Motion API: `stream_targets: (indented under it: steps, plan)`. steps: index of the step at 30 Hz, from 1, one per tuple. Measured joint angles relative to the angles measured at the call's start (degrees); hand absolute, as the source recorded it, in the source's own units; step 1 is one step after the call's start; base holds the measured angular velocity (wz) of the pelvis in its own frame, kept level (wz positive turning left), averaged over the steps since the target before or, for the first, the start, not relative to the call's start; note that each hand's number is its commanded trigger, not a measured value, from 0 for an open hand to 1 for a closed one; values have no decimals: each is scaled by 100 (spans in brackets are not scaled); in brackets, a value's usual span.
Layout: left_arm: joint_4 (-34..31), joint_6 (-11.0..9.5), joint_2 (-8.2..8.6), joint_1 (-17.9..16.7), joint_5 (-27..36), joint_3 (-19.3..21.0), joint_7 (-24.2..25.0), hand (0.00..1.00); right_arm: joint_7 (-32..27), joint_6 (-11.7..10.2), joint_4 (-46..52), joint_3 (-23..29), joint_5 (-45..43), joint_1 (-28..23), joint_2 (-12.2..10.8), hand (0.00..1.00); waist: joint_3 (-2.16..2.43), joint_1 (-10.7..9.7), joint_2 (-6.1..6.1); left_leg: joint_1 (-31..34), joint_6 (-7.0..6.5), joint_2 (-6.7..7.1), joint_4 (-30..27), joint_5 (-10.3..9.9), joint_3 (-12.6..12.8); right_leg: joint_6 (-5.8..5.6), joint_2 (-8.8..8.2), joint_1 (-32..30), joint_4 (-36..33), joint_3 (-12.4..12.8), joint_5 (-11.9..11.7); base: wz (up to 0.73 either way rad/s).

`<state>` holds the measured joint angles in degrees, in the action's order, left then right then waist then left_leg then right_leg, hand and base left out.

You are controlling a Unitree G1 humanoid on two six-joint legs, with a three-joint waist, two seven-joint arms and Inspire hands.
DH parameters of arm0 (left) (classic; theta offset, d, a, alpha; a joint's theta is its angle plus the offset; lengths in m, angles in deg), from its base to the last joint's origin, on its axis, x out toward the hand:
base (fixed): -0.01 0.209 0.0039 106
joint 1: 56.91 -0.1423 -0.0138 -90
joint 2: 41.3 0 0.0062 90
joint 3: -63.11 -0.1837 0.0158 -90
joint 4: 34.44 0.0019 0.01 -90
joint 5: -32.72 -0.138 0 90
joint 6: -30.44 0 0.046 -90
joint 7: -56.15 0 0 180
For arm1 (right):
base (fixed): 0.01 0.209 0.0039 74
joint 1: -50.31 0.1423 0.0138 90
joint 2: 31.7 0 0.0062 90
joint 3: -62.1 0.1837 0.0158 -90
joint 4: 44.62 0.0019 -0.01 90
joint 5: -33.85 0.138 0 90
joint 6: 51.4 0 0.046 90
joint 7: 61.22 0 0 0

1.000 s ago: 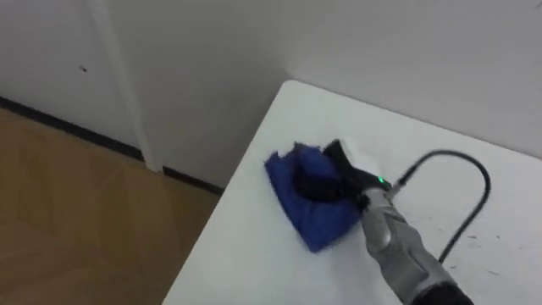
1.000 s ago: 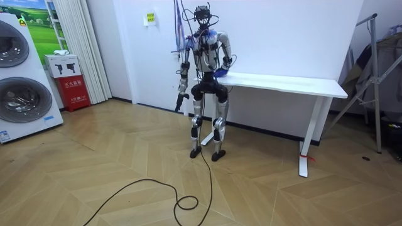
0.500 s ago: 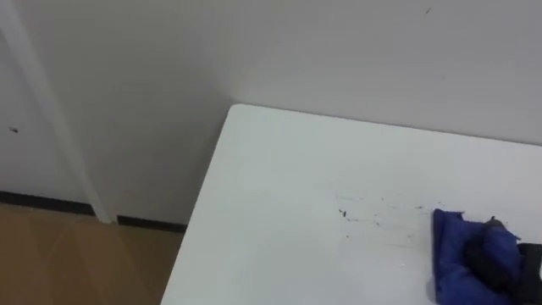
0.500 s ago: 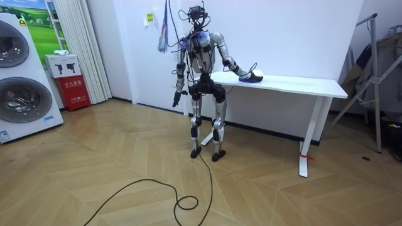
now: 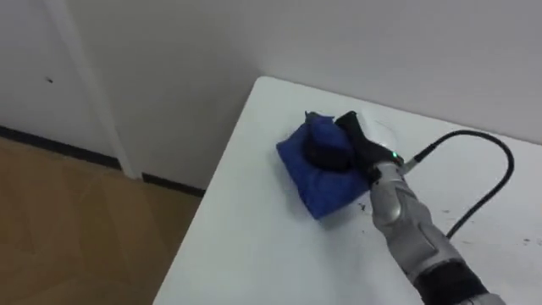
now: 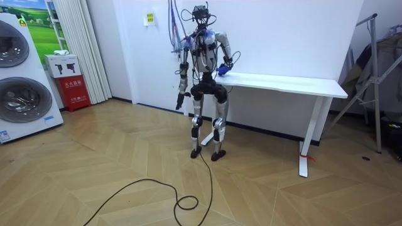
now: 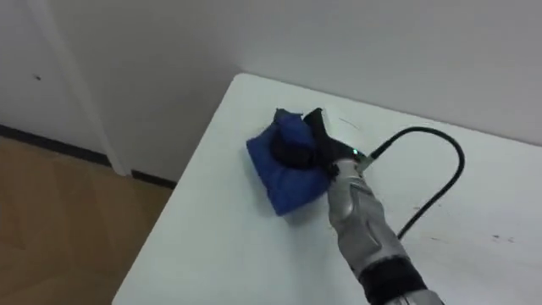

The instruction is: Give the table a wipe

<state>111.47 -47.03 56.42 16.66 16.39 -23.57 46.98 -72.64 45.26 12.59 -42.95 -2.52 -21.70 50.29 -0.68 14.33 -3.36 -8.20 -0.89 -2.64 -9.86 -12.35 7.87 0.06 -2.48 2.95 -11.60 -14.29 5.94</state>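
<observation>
1. Far to the left of the working hand is the light brown wooden floor (image 5: 68,229), at the foot of the plain white wall (image 5: 169,76).
2. In the room view the robot stands at the end of the desk, facing the wall. Its left hand (image 6: 179,100) hangs by its hip, well apart from the desk, and I cannot tell whether its fingers are apart or together.
3. The white flat-topped desk (image 5: 246,246) spreads out below the working hand. Its far corner against the wall is just beyond the hand and to its left.
4. The crumpled blue fabric cloth (image 5: 318,182) is held in the hand, a little above the desk. It is bunched into a thick pad that sticks out past the fingers on their left and on the side nearer the robot.
5. The right hand (image 5: 332,152) holds the cloth, with its dark fingers curled down into the folds and clamped on them. Its forearm comes in from the lower right.
6. The cloth looks light, soft and limp, so it is likely to fold and roll rather than stay flat. It is best held at the middle of the pad with steady downward pressure, because a hold at an edge would probably let the rest drag or flip. The smooth desk should let it glide easily.
</observation>
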Motion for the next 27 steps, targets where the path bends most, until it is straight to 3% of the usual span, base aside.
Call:
stream_targets:
  steps: [3,5,6,7,8,9,10,11,12,14,15,17,18,19,20,21,22,23,24,25,27]
  plan:
    - [133,27,-20,-90,-7,48,137,0,-478,-438,-772,483,248,-624,39,100,-6,-120,35,25,-1,8,-284,0,178,-69,-183,-4,-223,-30,50,9]
    - [220,-50,-131,-48,-10,275,140,0,-1038,-713,-1141,763,386,-882,148,100,5,-461,66,81,-7,-32,-554,-4,538,-256,-396,-49,-658,-39,180,-22]
    - [235,-150,-230,1,-31,393,128,0,-1311,-713,-1266,1045,514,-1087,266,100,30,-534,120,74,-53,-89,-604,-37,791,-366,-717,-182,-1183,-91,339,-12]
    - [220,-202,-302,59,-58,436,119,0,-1438,-714,-1337,1172,573,-1223,355,100,40,-603,132,55,-63,-124,-628,-52,852,-435,-913,-202,-1388,-91,393,22]
    - [167,-343,-451,166,-68,530,100,0,-1665,-718,-1402,1431,799,-1499,523,100,63,-753,157,67,-45,-231,-649,-153,979,-502,-1259,-217,-1631,-16,419,54]
    - [121,-453,-588,313,-79,603,85,0,-1902,-759,-1401,1677,1004,-1766,686,100,90,-883,197,128,-67,-404,-639,-453,1169,-540,-1542,-249,-1673,9,403,47]
    - [109,-498,-672,360,-85,615,83,0,-1992,-778,-1450,1802,1102,-1848,685,100,97,-890,90,176,-52,-423,-747,-467,1261,-560,-1732,-285,-1625,43,385,0]
    - [132,-513,-804,348,-84,694,51,0,-2079,-793,-1558,1925,1254,-1968,705,100,114,-892,63,236,42,-604,-970,-543,1364,-602,-1925,-196,-1289,27,290,-35]
    - [133,-495,-877,318,-74,721,26,0,-2109,-800,-1578,1988,1319,-2079,708,100,135,-926,104,314,163,-870,-1209,-616,1353,-612,-1947,-61,-909,-8,162,-38]
    - [14,-485,-899,319,-51,725,-33,0,-2089,-807,-1470,2047,1380,-2205,705,100,135,-962,93,490,361,-1206,-1517,-688,1247,-667,-1943,24,-532,-162,-65,-12]
    - [-59,-486,-874,312,-35,724,-36,0,-2069,-804,-1400,2031,1379,-2229,702,100,135,-947,88,535,432,-1304,-1601,-696,1242,-686,-1938,32,-464,-186,-143,-17]
    - [-83,-499,-740,300,118,728,-35,0,-1833,-709,-1086,1821,1338,-2140,675,100,129,-779,77,568,790,-1701,-1760,-603,1307,-714,-1801,-8,-403,-328,-367,-42]
    - [-82,-502,-698,291,140,720,-36,0,-1732,-653,-977,1740,1283,-2080,650,100,124,-727,65,555,890,-1813,-1755,-549,1351,-719,-1680,-16,-445,-378,-385,-52]
    - [-84,-511,-658,308,313,642,-34,0,-1552,-542,-817,1524,1115,-1876,604,100,122,-639,57,557,1133,-2035,-1744,-418,1357,-702,-1466,-119,-651,-612,-401,-59]
    - [-61,-508,-608,290,319,555,-32,0,-1310,-440,-618,1326,794,-1587,561,100,134,-533,58,573,1364,-2220,-1728,-287,1398,-905,-1303,-233,-962,-984,-37,-59]
    - [-25,-502,-527,309,336,510,-32,0,-1184,-396,-565,1230,641,-1420,563,100,124,-483,157,586,1378,-2354,-1679,-236,1309,-731,-1190,-373,-1193,-1027,107,-52]
    - [-13,-508,-413,317,330,424,-19,0,-956,-248,-438,1079,332,-1160,497,100,132,-402,148,713,1019,-2351,-1614,-108,999,-543,-1058,-632,-1465,-974,404,-20]
    - [-24,-523,-289,303,310,355,1,0,-779,-192,-404,978,108,-959,490,100,109,-367,99,967,920,-2138,-1775,-124,810,-412,-968,-790,-1558,-945,534,-7]
    - [-34,-545,-225,285,320,292,53,0,-580,-134,-286,944,-9,-830,487,100,68,-360,63,1172,763,-1755,-1990,-230,578,-321,-923,-827,-1548,-975,601,7]
    - [-43,-535,-210,242,321,288,89,0,-489,-122,-215,939,-62,-793,488,100,57,-356,88,1252,722,-1532,-2056,-277,506,-293,-905,-819,-1509,-985,622,7]
    - [-131,-451,-179,-106,342,237,168,0,-430,-135,-154,956,-146,-689,582,100,28,-340,207,1372,487,-724,-1867,-382,463,-168,-779,-736,-1292,-1009,577,-3]
